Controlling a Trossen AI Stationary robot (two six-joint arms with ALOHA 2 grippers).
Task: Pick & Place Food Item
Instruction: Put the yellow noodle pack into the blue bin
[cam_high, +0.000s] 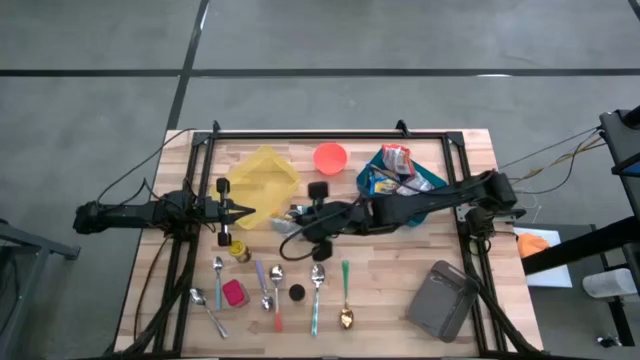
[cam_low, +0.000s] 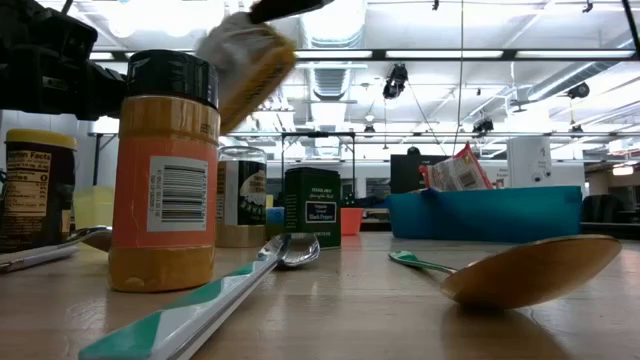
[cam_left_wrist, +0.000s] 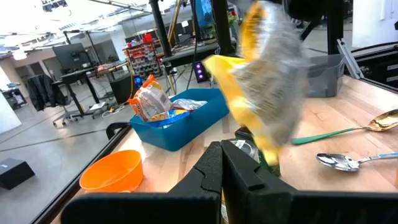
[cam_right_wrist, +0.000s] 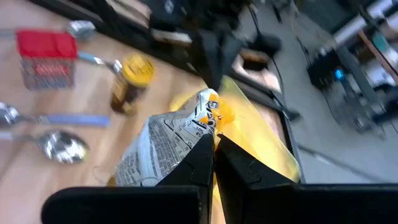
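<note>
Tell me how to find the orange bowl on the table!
Look at the far edge of the table. Between the yellow tray and the blue bin of snack packets sits the orange bowl. It is the only round, orange thing there.

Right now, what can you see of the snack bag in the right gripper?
The snack bag is a crinkly foil-look packet, yellow on one face, silver-grey with printed text on the other. The right gripper is shut on its top edge, and it hangs tilted in the air, clear of the table, just off the yellow container. In the low view it hangs to the right of the orange spice jar's lid. Whether it is sealed cannot be told.
</note>
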